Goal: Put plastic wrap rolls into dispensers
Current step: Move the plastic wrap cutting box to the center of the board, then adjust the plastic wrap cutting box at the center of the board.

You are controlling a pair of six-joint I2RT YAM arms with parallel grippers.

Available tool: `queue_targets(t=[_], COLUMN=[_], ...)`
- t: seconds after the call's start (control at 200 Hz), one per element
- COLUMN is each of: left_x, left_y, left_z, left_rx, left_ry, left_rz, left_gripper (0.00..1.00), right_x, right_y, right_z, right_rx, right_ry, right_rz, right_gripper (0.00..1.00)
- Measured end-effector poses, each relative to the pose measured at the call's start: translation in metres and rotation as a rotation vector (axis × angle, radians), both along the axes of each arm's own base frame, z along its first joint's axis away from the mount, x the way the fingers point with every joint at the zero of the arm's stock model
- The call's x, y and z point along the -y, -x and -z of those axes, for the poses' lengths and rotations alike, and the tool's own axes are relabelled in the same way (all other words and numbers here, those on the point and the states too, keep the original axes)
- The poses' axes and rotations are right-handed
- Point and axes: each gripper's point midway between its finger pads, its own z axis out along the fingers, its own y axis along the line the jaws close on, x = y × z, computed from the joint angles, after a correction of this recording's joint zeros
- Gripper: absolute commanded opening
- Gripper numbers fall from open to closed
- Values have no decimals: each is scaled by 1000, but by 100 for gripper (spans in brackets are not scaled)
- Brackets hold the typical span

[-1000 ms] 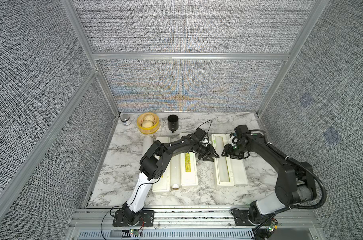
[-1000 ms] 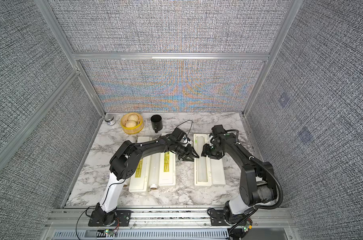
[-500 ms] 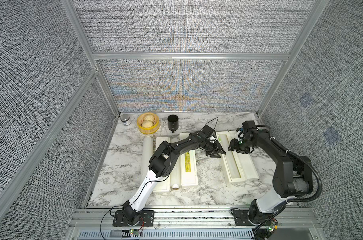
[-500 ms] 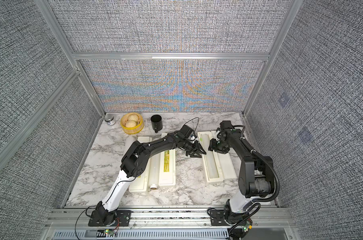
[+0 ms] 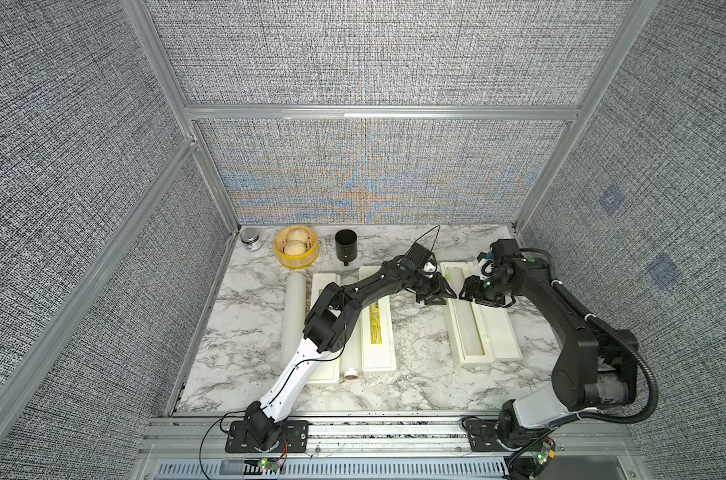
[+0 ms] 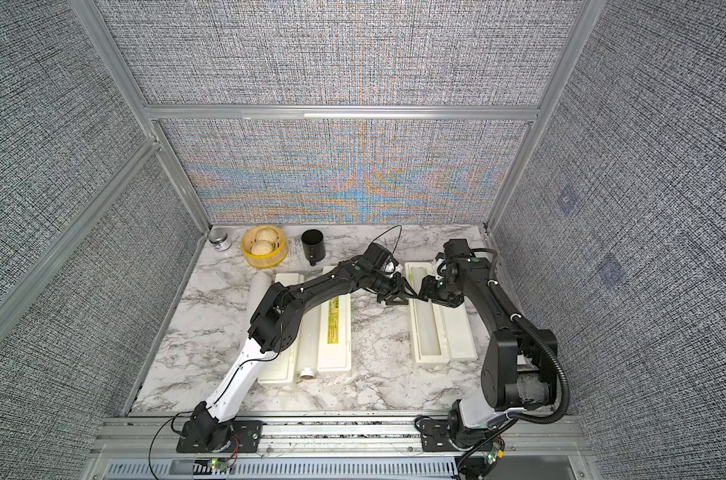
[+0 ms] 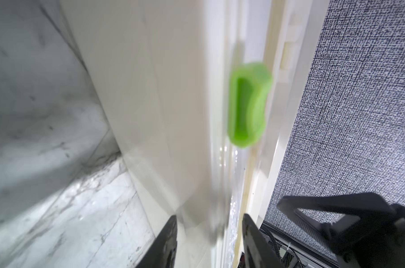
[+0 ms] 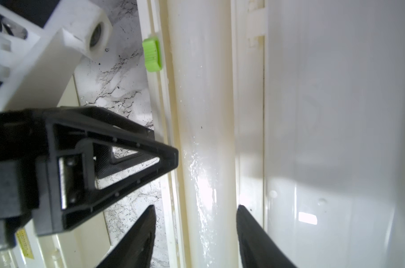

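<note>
Marble worktop [image 5: 415, 374], apparently one load of three done: open right dispenser [image 5: 500, 332] holds a seated roll [image 5: 466, 328], left end effector [image 7: 208, 217] open at its wall, right end effector [image 8: 196, 208] spread astride that roll; loose roll [image 5: 294, 307] and second roll [image 5: 350, 363], lying between the left dispensers [image 5: 377, 332], await loading.

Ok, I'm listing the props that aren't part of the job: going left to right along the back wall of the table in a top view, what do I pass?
From the left: small metal-lidded jar → yellow basket → black mug.
</note>
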Motion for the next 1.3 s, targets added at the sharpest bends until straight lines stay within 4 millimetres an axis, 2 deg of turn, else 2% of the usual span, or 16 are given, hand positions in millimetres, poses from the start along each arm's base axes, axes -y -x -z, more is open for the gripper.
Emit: queue_targets(t=[0.17,0.25,0.335,0.485,0.55,0.62,0.791,1.016,1.166,1.296], left_x=[-3,-7,-15,-38,-55,-78,-152,-243,-281,-308], left_y=[3,1,-7,-17,-18,-21,-17,-8,-2,3], left_z=[1,-6,-26,-79,-93,-95,-81,-67,-62,-55], left_rx=[6,17,68,197,234,265,286,305,309,303], left_ry=[7,13,26,63,54,18,-123,-253,-299,-346], left_rz=[2,-3,-18,-44,-58,-84,-156,-267,-319,-356], left_gripper=[49,50,52,54,56,56,59,63,65,65], right_x=[3,1,-9,-31,-42,-57,-102,-183,-233,-254], right_y=[9,14,19,28,33,37,44,36,24,14], right_z=[-18,-27,-36,-48,-50,-49,-38,-22,-18,-7], right_rx=[34,50,70,96,97,96,69,62,71,81], right_ry=[17,26,30,33,32,32,16,-41,-85,-51], right_rz=[9,7,-19,-61,-81,-109,-182,-274,-307,-288], right_gripper=[62,66,72,79,82,86,99,99,99,99])
